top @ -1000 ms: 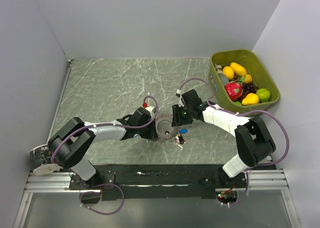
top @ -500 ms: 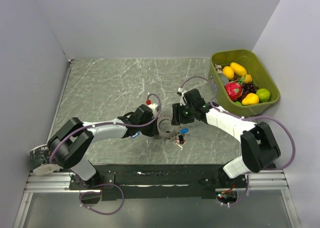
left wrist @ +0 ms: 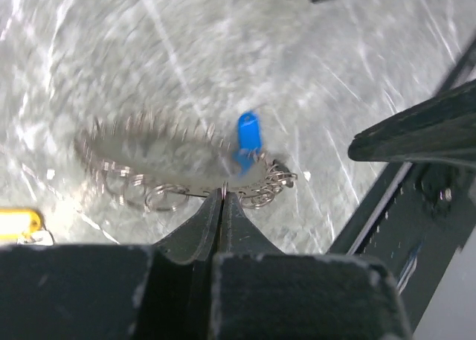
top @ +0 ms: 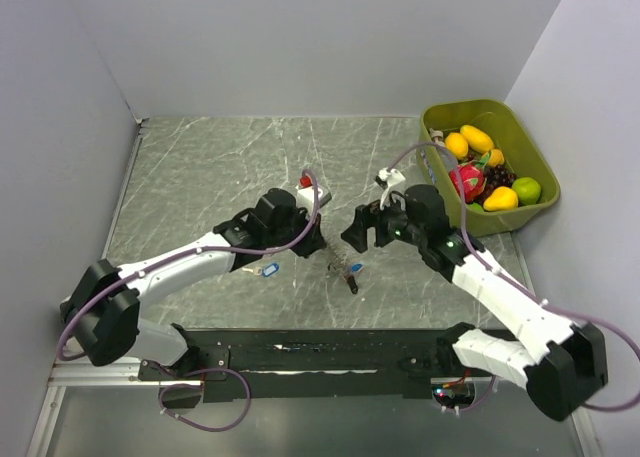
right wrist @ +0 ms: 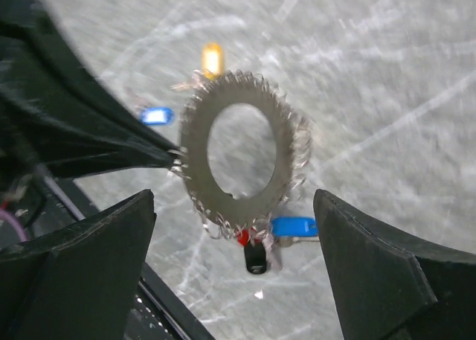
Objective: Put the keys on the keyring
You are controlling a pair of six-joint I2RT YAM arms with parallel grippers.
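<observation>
At the left, our left gripper (left wrist: 225,203) is pinched shut on the rim of the keyring (right wrist: 195,154). It appears to hold the keyring clear of the tabletop (top: 200,167) and face-on to the other arm, which we judge offers its edge loops for threading. A yellow-tagged key (right wrist: 212,57) shows above the keyring; we cannot tell whether it is attached. A blue-tagged key (right wrist: 156,117) looks to lie loose on the tabletop. Beneath the keyring dangle a second blue-tagged key (right wrist: 294,226), a red tag (right wrist: 242,238) and a black tag (right wrist: 255,258), seemingly hooked on. Further right, our right gripper (top: 352,235) faces the keyring with jaws spread wide and nothing between them, free to fetch a key. Far right sits a green bin (top: 465,104) of fruit.
</observation>
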